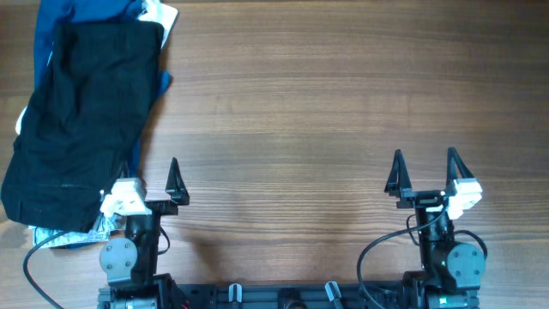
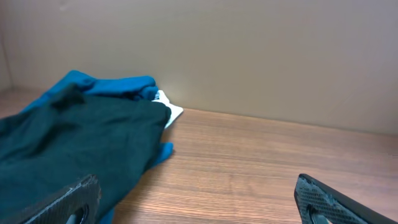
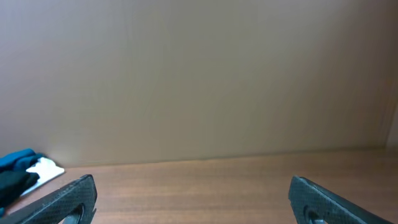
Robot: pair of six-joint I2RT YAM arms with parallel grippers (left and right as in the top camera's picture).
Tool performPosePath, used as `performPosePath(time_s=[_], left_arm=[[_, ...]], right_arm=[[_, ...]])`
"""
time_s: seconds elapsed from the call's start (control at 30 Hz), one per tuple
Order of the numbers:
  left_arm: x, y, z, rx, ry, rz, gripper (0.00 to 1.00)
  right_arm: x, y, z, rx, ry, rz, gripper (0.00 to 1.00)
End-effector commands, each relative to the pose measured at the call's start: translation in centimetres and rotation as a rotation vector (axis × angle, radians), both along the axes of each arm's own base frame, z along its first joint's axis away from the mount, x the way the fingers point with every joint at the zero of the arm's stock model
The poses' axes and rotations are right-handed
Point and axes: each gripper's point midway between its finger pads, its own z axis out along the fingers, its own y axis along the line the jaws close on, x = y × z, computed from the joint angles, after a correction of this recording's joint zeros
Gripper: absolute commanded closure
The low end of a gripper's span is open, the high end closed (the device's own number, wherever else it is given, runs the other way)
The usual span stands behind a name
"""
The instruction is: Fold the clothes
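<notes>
Currently the shorts (image 1: 81, 120) sit at the bench's (image 1: 300, 103) far-left corner. They are unfolded and roughly flat, lying at a slant. One end is up at the far edge and the other runs down along the left edge toward the near side.

- **Pile:** the shorts are on top.
  - A blue garment (image 1: 77, 10) pokes out under them at the far edge and along their right side.
  - A white item (image 1: 163, 15) sticks out at the pile's far-right corner.
  - A pale fabric (image 1: 64, 236) shows under the near end of the shorts, just beside the left arm's base.
- **Left fingers (image 1: 176, 184):** spread wide, with nothing between them.
  - Overhead shows only the right-hand one clearly, over bare wood just beside the shorts' right edge. The other is lost against the black cloth.
  - The left wrist view shows both tips low in frame, one of them in front of the shorts. Can't tell if it touches the fabric.
- **Right fingers (image 1: 396, 178):** also spread wide, holding nothing.
  - They are over bare wood toward the near-right side, well apart from the pile.
  - The right wrist view shows both tips with wood between them. The pile is only a sliver at that view's far left.

Both arm bases are at the near edge, and a plain beige wall stands behind the far edge.
</notes>
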Motion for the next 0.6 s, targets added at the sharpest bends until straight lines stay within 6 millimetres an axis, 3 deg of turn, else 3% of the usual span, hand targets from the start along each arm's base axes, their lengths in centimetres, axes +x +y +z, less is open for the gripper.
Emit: performPosePath(time_s=[0.0, 0.2, 0.4, 0.57], left_arm=[[-0.4, -0.6, 2.9, -0.065, -0.023, -0.028, 0.0], [0.3, -0.5, 5.1, -0.08, 0.088, -0.023, 0.0], [3.2, -0.4, 6.9, -0.104, 0.25, -0.034, 0.0], [5.4, -0.1, 7.8, -0.12, 0.406, -0.032, 0.0]], right_arm=[[-0.5, 0.9, 3.4, -0.046, -0.048, 0.047, 0.0], [1.1, 2.2, 6.1, -0.061, 0.012, 0.118, 0.0], [5.3, 3.4, 9.4, -0.068, 0.136, 0.183, 0.0], [8.5, 3.9, 9.5, -0.06, 0.288, 0.21, 0.0]])
